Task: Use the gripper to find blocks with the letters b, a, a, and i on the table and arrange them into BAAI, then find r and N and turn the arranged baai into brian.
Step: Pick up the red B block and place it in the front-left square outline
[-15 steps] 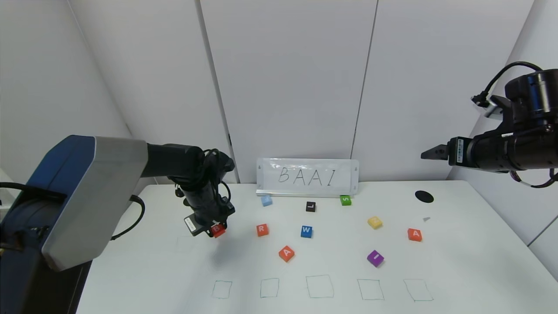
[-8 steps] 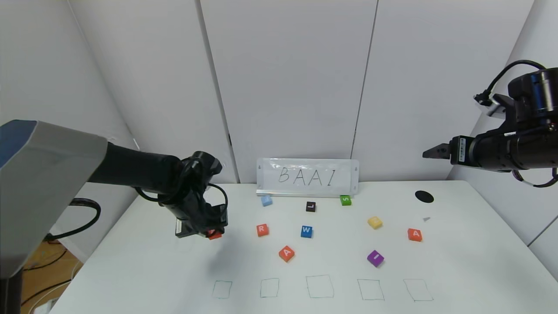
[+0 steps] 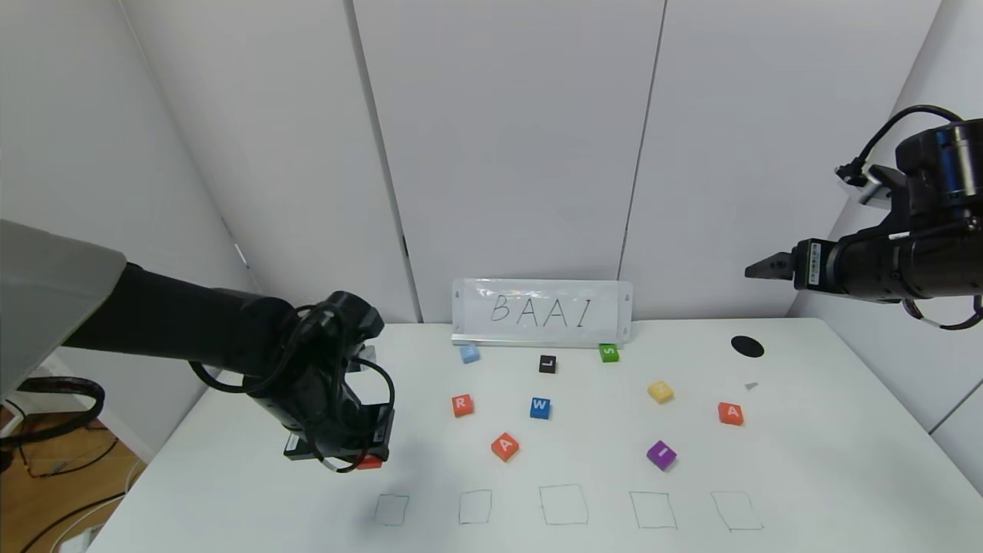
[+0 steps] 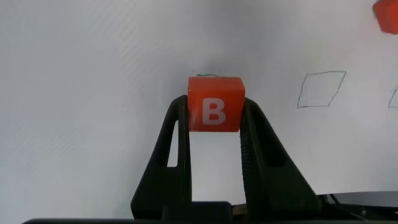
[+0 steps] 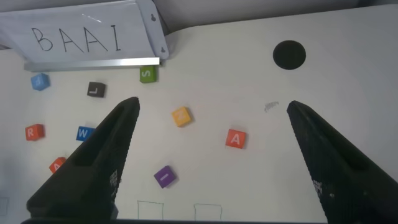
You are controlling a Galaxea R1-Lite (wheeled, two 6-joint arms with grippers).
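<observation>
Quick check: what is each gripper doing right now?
Left gripper: shut on the B block, above the table.
Right gripper: open, empty, raised at the right.

White table (image 3: 806, 476), scattered letter blocks, R block (image 3: 461, 405), BAAI sign (image 3: 542, 311), drawn squares (image 3: 563, 504)

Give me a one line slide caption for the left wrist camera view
Left pincer shut on the orange-red B block, held above the white table near a pen-drawn square outline.
</observation>
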